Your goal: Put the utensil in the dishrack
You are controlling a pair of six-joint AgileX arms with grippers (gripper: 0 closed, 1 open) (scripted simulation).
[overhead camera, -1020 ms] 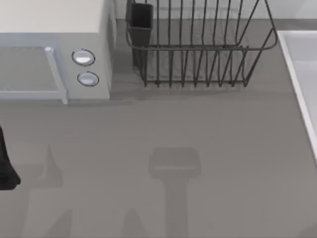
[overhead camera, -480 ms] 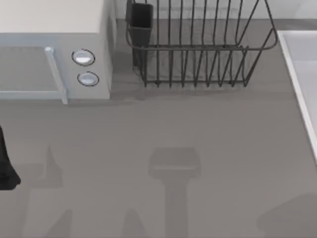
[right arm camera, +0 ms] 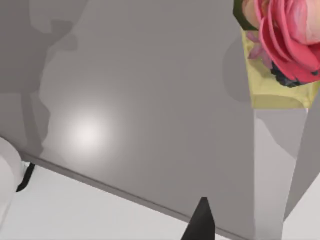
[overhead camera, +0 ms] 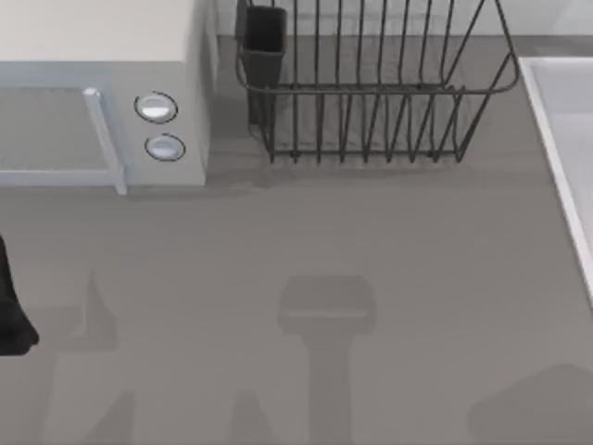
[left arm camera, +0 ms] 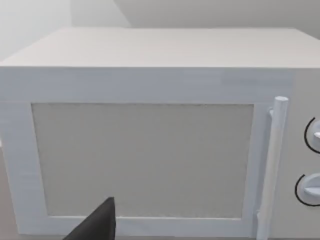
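The dishrack (overhead camera: 371, 93) stands right of the microwave (overhead camera: 102, 93); neither claw's opening can be told

Camera layout: one overhead, two wrist views.
Top view looks straight down on table (overhead camera: 371, 241); left wrist faces microwave (left arm camera: 150, 150) door close up, shared with top view (overhead camera: 102, 102); right wrist angles down at grey surface.

A rendered kitchen counter. A white microwave (overhead camera: 102, 102) with a handled door and two round knobs (overhead camera: 156, 108) stands on a plain grey worktop (overhead camera: 352, 241), and just beside the microwave, toward the table's right, sits a dark wire dishrack (overhead camera: 371, 88) with a cup at the corner nearest the microwave. Beyond the dishrack, a pale sink-like rim (overhead camera: 556, 139).
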